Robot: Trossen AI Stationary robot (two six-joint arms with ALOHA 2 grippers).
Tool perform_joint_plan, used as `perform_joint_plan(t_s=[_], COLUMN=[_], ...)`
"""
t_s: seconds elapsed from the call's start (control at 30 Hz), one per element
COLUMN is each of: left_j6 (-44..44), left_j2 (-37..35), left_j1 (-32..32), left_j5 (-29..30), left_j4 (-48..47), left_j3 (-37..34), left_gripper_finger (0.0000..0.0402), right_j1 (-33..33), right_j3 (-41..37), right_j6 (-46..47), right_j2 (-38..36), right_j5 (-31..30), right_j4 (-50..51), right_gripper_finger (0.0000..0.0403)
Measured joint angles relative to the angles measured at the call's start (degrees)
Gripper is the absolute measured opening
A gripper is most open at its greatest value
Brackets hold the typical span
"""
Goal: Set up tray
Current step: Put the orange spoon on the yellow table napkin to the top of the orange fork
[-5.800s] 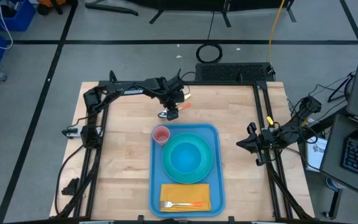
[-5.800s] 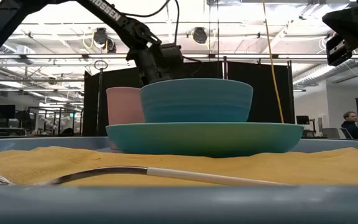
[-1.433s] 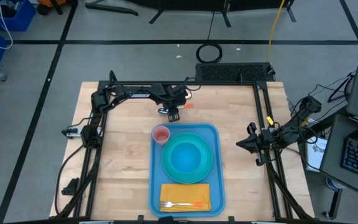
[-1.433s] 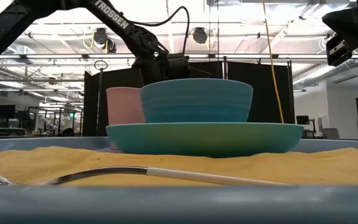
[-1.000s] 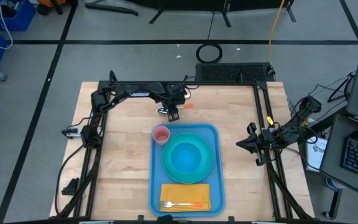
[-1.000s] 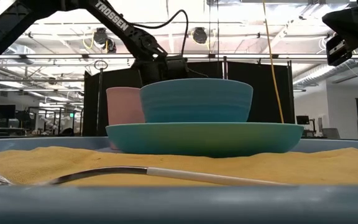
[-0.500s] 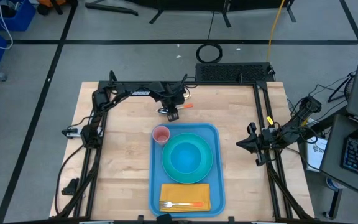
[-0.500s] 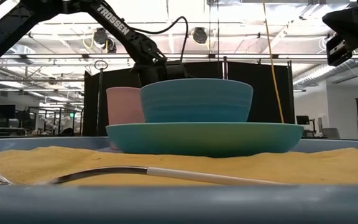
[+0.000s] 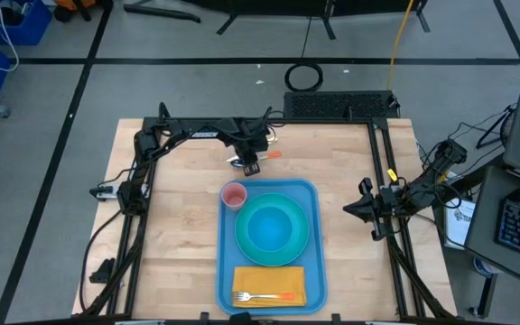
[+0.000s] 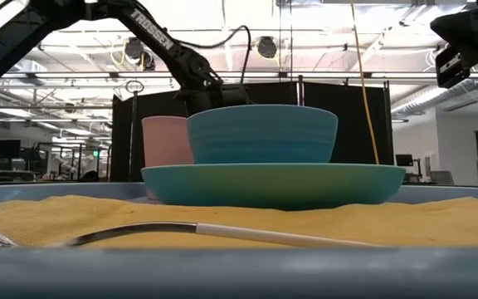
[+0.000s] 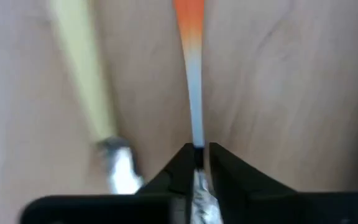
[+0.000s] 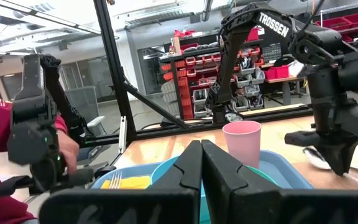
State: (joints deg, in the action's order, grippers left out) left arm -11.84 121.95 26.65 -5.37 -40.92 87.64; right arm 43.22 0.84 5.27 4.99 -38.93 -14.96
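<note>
Bare desk lies open on both sides of the tray, which is crowded end to end by a pink cup, a bowl on a plate and a napkin with fork; the left pincer is just beyond its far edge.

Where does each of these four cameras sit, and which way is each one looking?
High view: above the table, looking straight down on the tray; both arms show.
Low view: at table height, level across the napkin to the bowl; left arm overhead.
Left wrist view: on the left arm, close over the wood; the left gripper pinches an orange-handled utensil.
Right wrist view: on the right arm, facing across the table; the right gripper is shut.
Shared: the pink cup shows in high, low and right wrist views.
</note>
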Motion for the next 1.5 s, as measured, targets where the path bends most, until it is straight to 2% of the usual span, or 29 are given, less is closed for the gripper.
perform_joint_plan(t_s=[0.1,0.23,0.5,1.13,1.33,1.5], left_j6=[-0.41,0.0,-0.43,0.7,3.04,5.39], left_j2=[1.85,2.56,1.39,-8.76,-12.78,-15.61], left_j1=[-0.29,-1.4,-1.62,-3.98,-6.77,-9.68], left_j5=[-2.98,1.99,-0.14,2.72,6.85,7.26], left_j4=[1.0,1.04,0.46,-2.51,-3.92,-4.91], left_j3=[0.35,0.27,0.11,-0.15,-0.11,-0.09], left_gripper_finger=[0.0015,0.0021,0.0012,0.0009,0.0009,0.0009], right_j1=[-0.01,0.0,0.0,0.0,0.0,-0.02], right_j3=[-0.02,-0.02,-0.02,0.0,0.0,-0.01], right_j6=[0.0,0.01,0.01,-0.01,-0.01,0.0], right_j2=[0.02,0.04,0.04,0.11,0.11,0.11], right_j5=[-0.01,0.01,0.01,0.01,0.01,0.01], right_j4=[0.05,-0.13,-0.15,-0.02,0.03,-0.02], right_gripper_finger=[0.0,0.0,0.0,0.0,0.0,0.0])
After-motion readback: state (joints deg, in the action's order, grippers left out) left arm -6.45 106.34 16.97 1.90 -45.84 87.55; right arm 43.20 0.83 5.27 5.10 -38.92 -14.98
